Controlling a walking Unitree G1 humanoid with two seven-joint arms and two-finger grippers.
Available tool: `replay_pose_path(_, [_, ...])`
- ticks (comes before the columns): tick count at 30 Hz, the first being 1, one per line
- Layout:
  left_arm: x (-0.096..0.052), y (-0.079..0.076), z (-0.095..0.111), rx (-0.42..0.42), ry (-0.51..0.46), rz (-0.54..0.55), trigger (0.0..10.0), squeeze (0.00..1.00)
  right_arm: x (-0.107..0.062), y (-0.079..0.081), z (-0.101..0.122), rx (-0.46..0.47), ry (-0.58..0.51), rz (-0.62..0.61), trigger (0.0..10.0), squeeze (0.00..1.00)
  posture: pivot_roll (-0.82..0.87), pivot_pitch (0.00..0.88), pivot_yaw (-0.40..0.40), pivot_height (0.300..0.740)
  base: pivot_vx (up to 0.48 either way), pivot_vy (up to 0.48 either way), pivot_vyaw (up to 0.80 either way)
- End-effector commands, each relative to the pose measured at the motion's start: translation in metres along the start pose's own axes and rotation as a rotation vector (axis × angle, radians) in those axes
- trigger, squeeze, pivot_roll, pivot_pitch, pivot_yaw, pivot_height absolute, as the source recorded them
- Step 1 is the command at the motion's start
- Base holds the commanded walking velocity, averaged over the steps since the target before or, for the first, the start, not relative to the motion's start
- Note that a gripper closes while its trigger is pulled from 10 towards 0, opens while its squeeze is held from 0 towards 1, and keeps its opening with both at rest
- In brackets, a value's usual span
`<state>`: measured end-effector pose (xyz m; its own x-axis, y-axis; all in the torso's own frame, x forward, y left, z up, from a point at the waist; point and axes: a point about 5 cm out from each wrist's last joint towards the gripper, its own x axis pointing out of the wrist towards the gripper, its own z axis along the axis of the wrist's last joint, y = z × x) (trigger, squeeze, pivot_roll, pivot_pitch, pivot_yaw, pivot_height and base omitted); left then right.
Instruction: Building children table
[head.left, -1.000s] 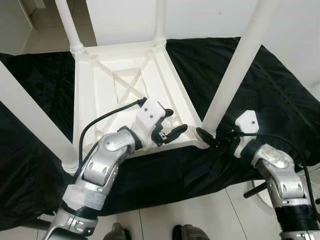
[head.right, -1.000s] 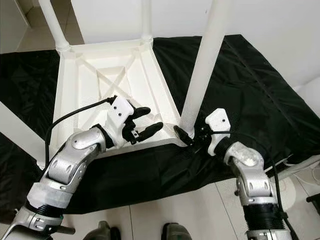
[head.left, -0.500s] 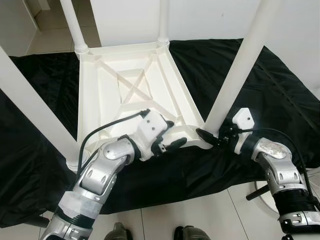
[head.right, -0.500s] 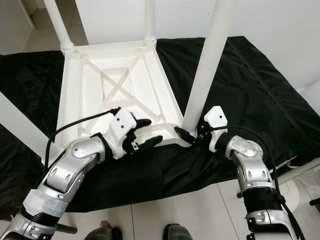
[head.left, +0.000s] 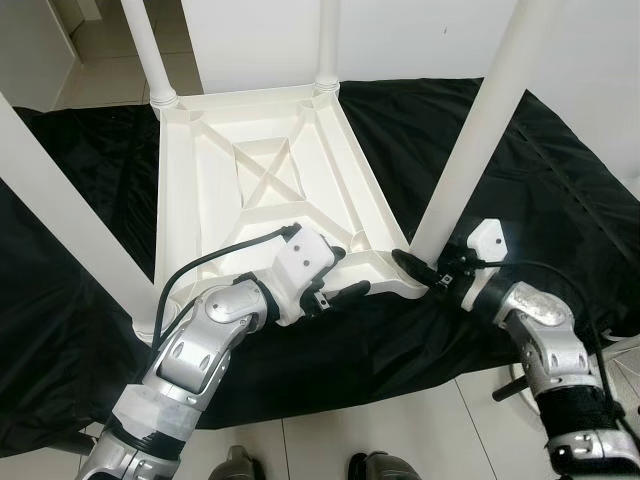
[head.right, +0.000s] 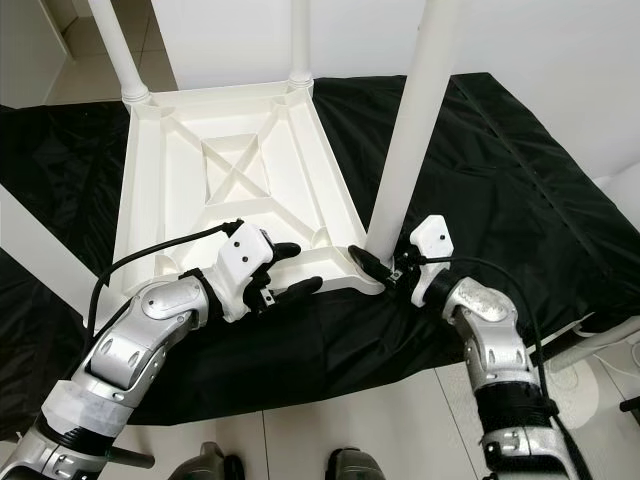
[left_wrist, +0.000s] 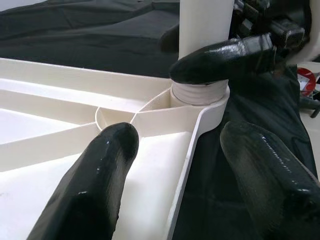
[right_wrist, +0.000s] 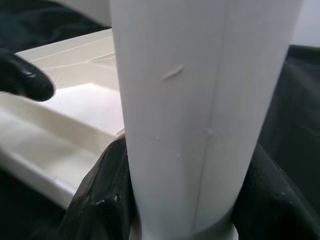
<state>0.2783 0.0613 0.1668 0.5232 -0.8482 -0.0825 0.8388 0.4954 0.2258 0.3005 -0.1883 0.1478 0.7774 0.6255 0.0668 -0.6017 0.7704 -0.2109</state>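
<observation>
A white plastic children's table (head.left: 265, 185) lies upside down on a black cloth (head.left: 520, 160), its legs pointing up. My right gripper (head.left: 420, 270) is shut around the base of the near right leg (head.left: 470, 140); in the right wrist view its black fingers (right_wrist: 100, 200) hug both sides of the leg (right_wrist: 200, 110). My left gripper (head.left: 343, 273) is open and straddles the table's near rim beside that corner. The left wrist view has one finger (left_wrist: 95, 170) over the inside of the frame and the other outside it.
Three more white legs rise at the near left (head.left: 60, 210), far left (head.left: 145, 45) and far middle (head.left: 328, 40). Pale tiled floor (head.left: 400, 430) lies in front of the cloth, with my feet (head.left: 375, 465) at its edge. A white wall stands behind.
The head camera has shifted a little. My left gripper has come down and nearer, onto the table's near rim. The right gripper has stayed at the leg's base.
</observation>
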Motion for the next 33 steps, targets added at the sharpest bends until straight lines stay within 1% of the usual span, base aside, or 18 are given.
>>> replay_pose_path(1, [0.001,0.003,0.0,-0.005,-0.001,0.023,10.0,0.0,-0.001,0.001,-0.007,-0.039,0.045,-0.099,10.0,0.0,-0.11,0.098,0.029,0.74,0.0,0.0,0.0])
replay_pose_path(5, [0.002,0.003,0.0,-0.008,-0.003,0.034,10.0,0.0,-0.001,0.004,-0.01,-0.035,0.062,-0.167,10.0,0.0,-0.11,0.098,0.031,0.74,0.0,0.0,0.0])
replay_pose_path(7, [0.002,0.001,-0.002,-0.007,0.004,0.023,10.0,0.0,0.001,0.013,-0.012,-0.022,0.073,-0.259,10.0,0.0,-0.11,0.099,0.033,0.74,0.0,0.0,0.0])
replay_pose_path(8, [0.002,0.001,-0.002,-0.007,0.004,0.023,10.0,0.0,0.001,0.013,-0.012,-0.022,0.073,-0.259,10.0,0.0,-0.11,0.099,0.033,0.74,0.0,0.0,0.0])
replay_pose_path(10, [0.003,0.0,-0.003,-0.004,0.01,0.02,10.0,0.0,0.002,0.024,-0.011,-0.011,0.06,-0.323,10.0,0.0,-0.11,0.099,0.036,0.74,0.0,0.0,0.0])
replay_pose_path(12, [0.004,0.003,-0.003,-0.038,0.002,0.045,10.0,0.0,0.005,0.033,-0.01,0.039,0.051,-0.412,10.0,0.0,-0.12,0.099,0.043,0.74,0.0,0.0,0.0])
replay_pose_path(14, [0.005,0.005,-0.003,-0.053,-0.003,0.056,10.0,0.0,0.006,0.036,-0.01,0.057,0.051,-0.451,10.0,0.0,-0.12,0.099,0.043,0.74,0.0,0.0,0.0])
replay_pose_path(17, [0.009,0.005,-0.001,-0.024,-0.017,0.093,10.0,0.0,0.013,0.043,-0.012,0.117,0.064,-0.639,10.0,0.0,-0.12,0.097,0.046,0.74,0.0,0.0,0.0])
replay_pose_path(18, [0.01,0.005,-0.002,-0.027,-0.014,0.103,10.0,0.0,0.016,0.048,-0.013,0.157,0.069,-0.661,10.0,0.0,-0.12,0.097,0.045,0.74,0.0,0.0,0.0])
replay_pose_path(19, [0.01,0.005,-0.002,-0.027,-0.014,0.103,10.0,0.0,0.016,0.048,-0.013,0.157,0.069,-0.661,10.0,0.0,-0.12,0.097,0.045,0.74,0.0,0.0,0.0])
replay_pose_path(21, [0.011,0.005,-0.003,-0.033,-0.009,0.118,10.0,0.0,0.021,0.056,-0.013,0.191,0.069,-0.676,10.0,0.0,-0.12,0.095,0.045,0.74,0.0,0.0,0.0])
replay_pose_path(23, [0.012,0.006,-0.003,-0.036,-0.006,0.129,10.0,0.0,0.024,0.06,-0.012,0.2,0.072,-0.681,10.0,0.0,-0.12,0.093,0.044,0.74,0.0,0.0,0.0])
replay_pose_path(28, [0.012,0.012,-0.002,-0.043,-0.005,0.181,10.0,0.0,0.029,0.066,-0.009,0.192,0.075,-0.673,10.0,0.0,-0.12,0.088,0.045,0.74,0.0,0.0,0.0])
replay_pose_path(29, [0.013,0.013,-0.002,-0.037,-0.007,0.191,10.0,0.0,0.03,0.067,-0.009,0.199,0.07,-0.66,10.0,0.38,-0.12,0.088,0.045,0.74,0.0,0.0,0.0])
replay_pose_path(30, [0.013,0.014,-0.002,-0.034,-0.005,0.194,10.0,0.0,0.03,0.068,-0.007,0.214,0.061,-0.649,10.0,0.38,-0.12,0.088,0.045,0.74,0.0,0.0,0.0])
replay_pose_path(31, [0.013,0.014,-0.002,-0.031,-0.004,0.196,10.0,0.0,0.031,0.069,-0.006,0.225,0.055,-0.642,10.0,0.94,-0.12,0.088,0.045,0.74,0.0,0.0,0.0])
replay_pose_path(32, [0.013,0.014,-0.002,-0.034,-0.005,0.2,10.0,0.0,0.031,0.07,-0.006,0.227,0.051,-0.635,10.0,1.0,-0.12,0.085,0.042,0.74,0.0,0.0,0.0])
replay_pose_path(33, [0.013,0.014,-0.002,-0.034,-0.005,0.2,10.0,0.0,0.031,0.07,-0.006,0.227,0.051,-0.635,10.0,1.0,-0.12,0.085,0.042,0.74,0.0,0.0,0.0])
